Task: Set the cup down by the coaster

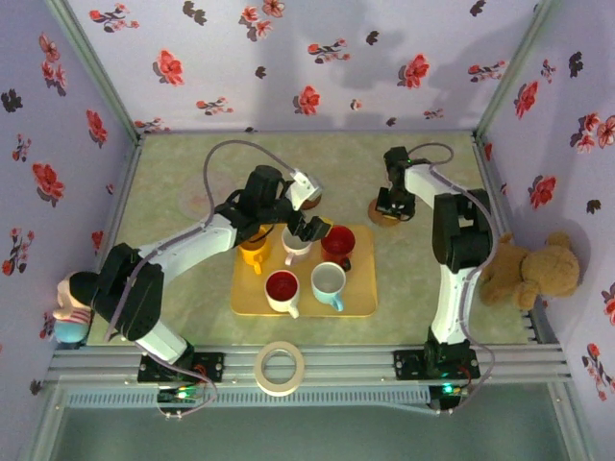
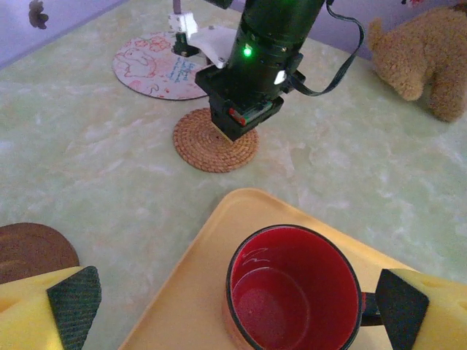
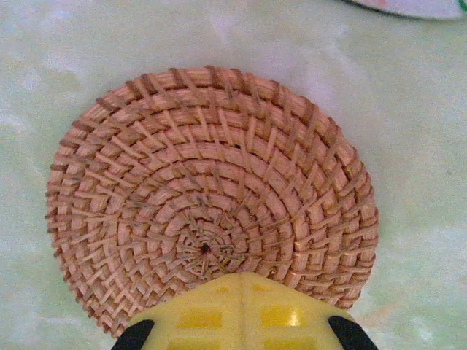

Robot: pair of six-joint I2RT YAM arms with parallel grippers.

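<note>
The left jaws stand wide open and empty, their pads (image 2: 73,299) flanking the red cup (image 2: 295,292) (its handle points at one pad). The cup sits at the far right corner of the yellow tray (image 2: 193,270), mid-counter (image 2: 87,168). The right jaws are closed on the woven coaster (image 3: 211,182) just beyond that tray corner, in the counter's right half.

- Top camera is looking down over the whole table (image 1: 173,182).
- Left wrist camera is looking low toward the woven coaster (image 2: 204,149).
- Right wrist camera is looking down on it, close.
</note>
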